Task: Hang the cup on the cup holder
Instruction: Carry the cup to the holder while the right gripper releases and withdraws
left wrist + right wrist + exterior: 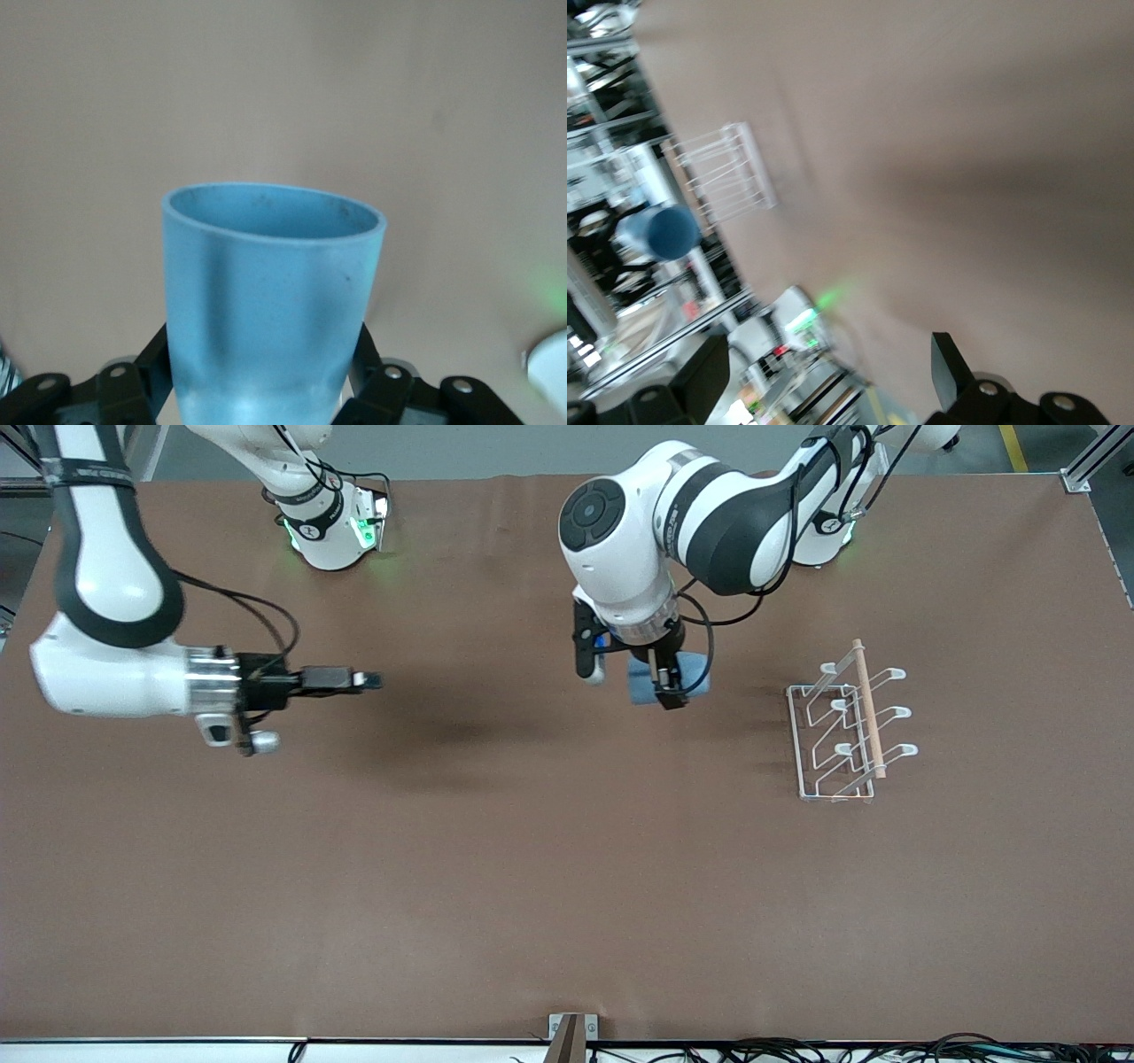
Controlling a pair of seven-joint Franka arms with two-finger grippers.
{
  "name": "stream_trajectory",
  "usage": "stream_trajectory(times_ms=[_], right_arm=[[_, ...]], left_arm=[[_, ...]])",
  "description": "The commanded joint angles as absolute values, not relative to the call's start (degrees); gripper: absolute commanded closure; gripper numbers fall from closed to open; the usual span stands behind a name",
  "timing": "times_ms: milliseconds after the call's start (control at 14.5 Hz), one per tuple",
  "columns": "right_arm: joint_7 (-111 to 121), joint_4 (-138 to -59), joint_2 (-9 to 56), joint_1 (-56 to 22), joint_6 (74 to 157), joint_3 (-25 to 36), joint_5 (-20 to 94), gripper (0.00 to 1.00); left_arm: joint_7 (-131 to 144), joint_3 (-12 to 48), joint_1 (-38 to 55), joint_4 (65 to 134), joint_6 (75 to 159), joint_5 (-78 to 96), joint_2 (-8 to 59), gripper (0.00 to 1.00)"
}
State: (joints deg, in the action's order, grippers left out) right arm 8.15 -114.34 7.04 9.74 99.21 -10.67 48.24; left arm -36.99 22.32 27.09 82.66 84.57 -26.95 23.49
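Up near the middle of the front view, the left gripper (666, 682) is clamped on the small light-blue plastic cup (695, 675), which looks light, stiff and a bit slick, so gripping low on its wall suits it, while the right gripper (370, 681) moves with fingers spread, and the white wire cup holder (849, 726) sits at frame right.

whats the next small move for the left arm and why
Probably carry the cup toward the cup holder. The left gripper is shut on it above bare table, well short of the prongs; the right gripper is open and on the move, off toward its own end.
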Motion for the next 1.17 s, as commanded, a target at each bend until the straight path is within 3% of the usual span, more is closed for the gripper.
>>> stream_trajectory(times_ms=[0,414,621,828,966,1103], right_arm=[[6.07,-109.71,6.06,9.84,98.7,-7.13,33.73,0.0],[6.06,-104.41,5.63,8.8,104.57,-1.94,8.04,0.0],[5.45,-102.58,3.17,4.93,106.35,2.88,0.53,0.0],[-1.91,-96.45,1.85,2.37,99.97,5.36,0.62,0.0],[-2.02,-89.5,2.2,2.46,92.5,5.27,0.79,0.0],[-0.62,-87.46,2.11,3.08,90.53,5.19,0.97,0.0]], left_arm=[[-37.97,22.32,27.33,85.15,78.85,-35.91,23.47,1.0],[-38.32,22.32,27.33,93.59,72.44,-52.45,24.6,1.0],[-38.23,22.32,27.51,94.13,66.21,-59.04,28.37,1.0],[-37.79,22.32,27.42,94.74,60.05,-66.07,34.0,1.0],[-37.79,22.15,26.98,96.06,59.15,-69.24,35.5,0.99],[-37.88,19.96,26.9,98.16,59.15,-72.23,36.38,0.99]])
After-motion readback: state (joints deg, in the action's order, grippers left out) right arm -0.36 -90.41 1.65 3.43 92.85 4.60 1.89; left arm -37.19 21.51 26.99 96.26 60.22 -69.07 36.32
